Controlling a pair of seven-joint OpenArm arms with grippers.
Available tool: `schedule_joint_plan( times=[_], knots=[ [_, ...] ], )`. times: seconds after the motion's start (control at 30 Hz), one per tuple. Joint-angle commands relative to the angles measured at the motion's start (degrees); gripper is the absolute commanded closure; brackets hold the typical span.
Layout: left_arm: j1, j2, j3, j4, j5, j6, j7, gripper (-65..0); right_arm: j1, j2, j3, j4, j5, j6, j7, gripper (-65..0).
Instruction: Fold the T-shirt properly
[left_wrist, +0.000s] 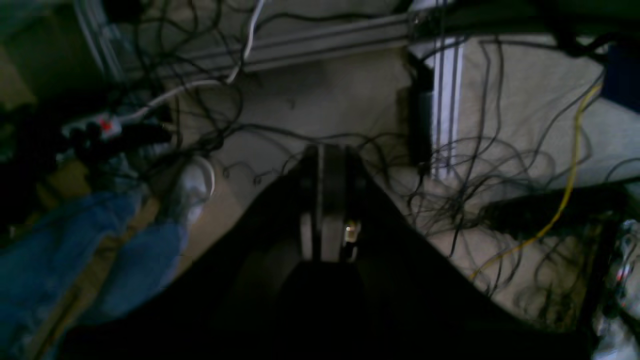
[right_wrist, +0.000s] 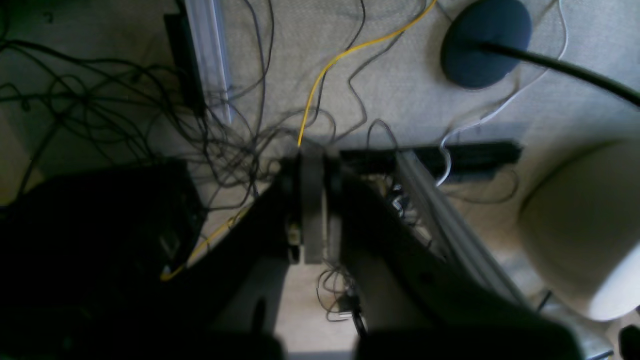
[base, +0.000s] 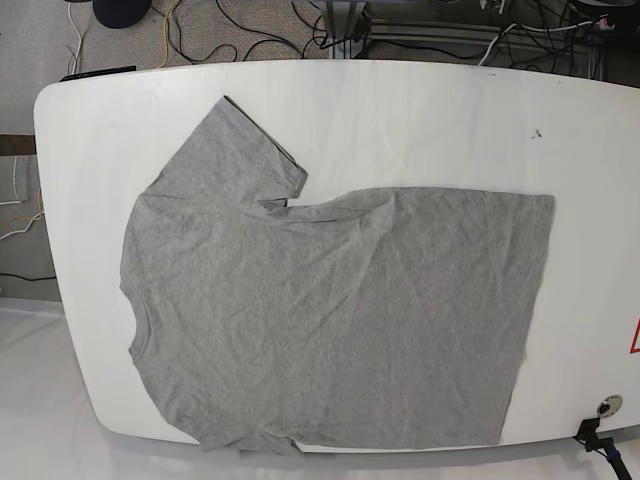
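The heather-grey T-shirt (base: 330, 310) lies spread flat on the white table (base: 420, 110) in the base view. Its collar points left, its hem is at the right, and one sleeve (base: 235, 150) sticks out toward the back left. Light wrinkles run across it, and its near edge reaches the table's front edge. Only the tip of one gripper shows at the top edge of the base view. In the left wrist view my left gripper (left_wrist: 329, 150) is shut with nothing in it, over the floor. In the right wrist view my right gripper (right_wrist: 311, 155) is likewise shut and empty above the floor. The shirt appears in neither wrist view.
Tangled black cables and a yellow cable (right_wrist: 320, 75) cover the carpet. An aluminium rail (left_wrist: 320, 42) and a person's jeans-clad legs (left_wrist: 75, 260) show in the left wrist view. A dark round base (right_wrist: 485, 40) and a pale rounded object (right_wrist: 585, 230) show in the right wrist view.
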Motion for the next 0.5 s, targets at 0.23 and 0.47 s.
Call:
schedule_joint_plan(
  times=[0.23,0.47],
  knots=[
    [6.9,-1.6,-5.5,17.8,-4.2,0.1,1.2,0.0,-9.9,0.7,1.6,25.1,-0.9,-2.3,-4.1,0.0],
    [8.5,-2.2,-11.9,35.7,-6.3,0.0,2.1,0.0,-10.5,0.1,1.7,38.5,-2.6,-3.8,-3.5,0.0]
  ],
)
